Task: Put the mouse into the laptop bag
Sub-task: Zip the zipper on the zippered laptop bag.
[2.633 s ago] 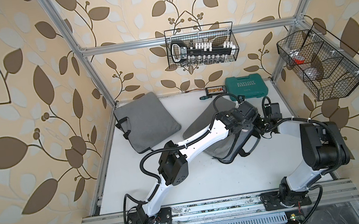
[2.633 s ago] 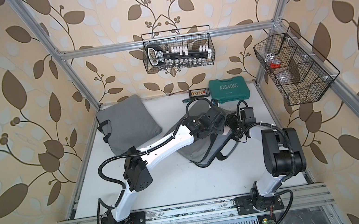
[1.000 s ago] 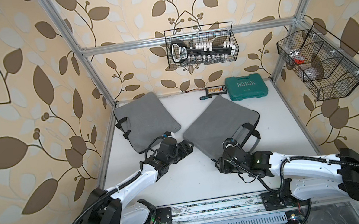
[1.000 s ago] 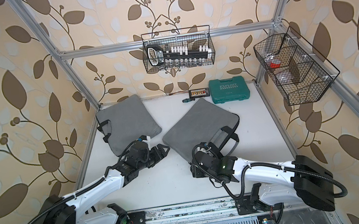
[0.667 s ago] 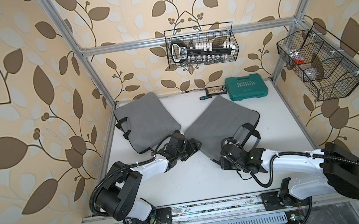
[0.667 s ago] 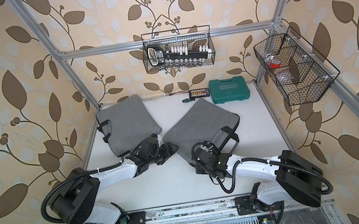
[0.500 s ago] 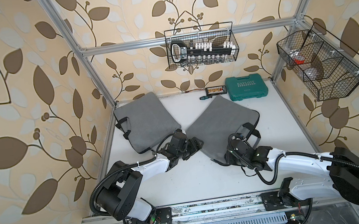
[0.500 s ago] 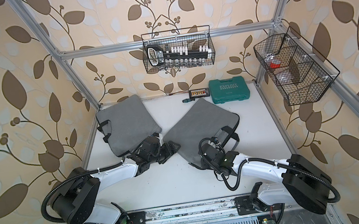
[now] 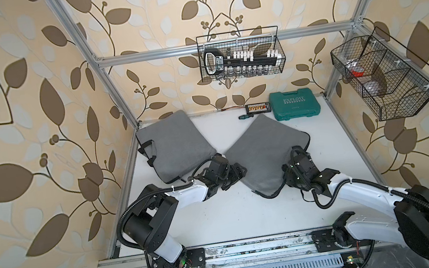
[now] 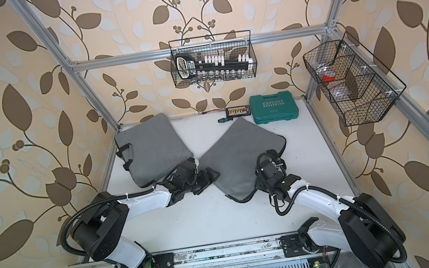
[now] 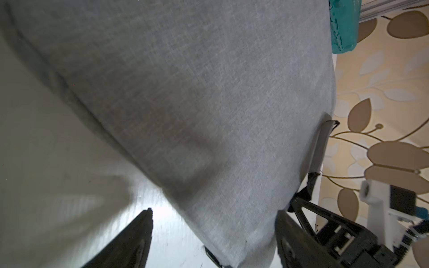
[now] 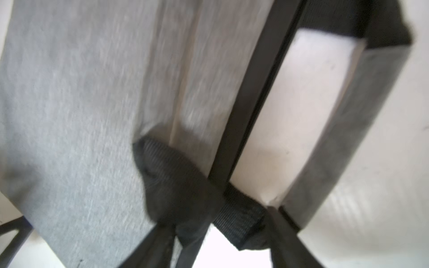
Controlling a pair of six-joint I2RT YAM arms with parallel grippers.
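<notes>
Moments ago I had both arms stretched over the laptop bag. Then they drew back to the front of the worktop, and now both are in again at the bag's near edges. The bag lies flat and diagonal in mid-worktop, with one corner just beside the second grey bag at the rear left.

The left end effector sits low at the bag's left corner. Its jaws are wide, as they were a second ago, and in its wrist view the grey corner runs between the fingers without being pinched.

The right end effector is at the side of the bag that carries the handle. The black webbing runs between its jaws, which stand partly apart. That wrist view is smeared by motion, so I cannot tell whether they are gripping the strap or only bracketing it.

I find no mouse in any view, not on the worktop and not in either end effector. I take that to mean it is already inside the bag, so the placing step is probably done. This return to the edges looks to me like tidying or closing the bag, not another pick.
</notes>
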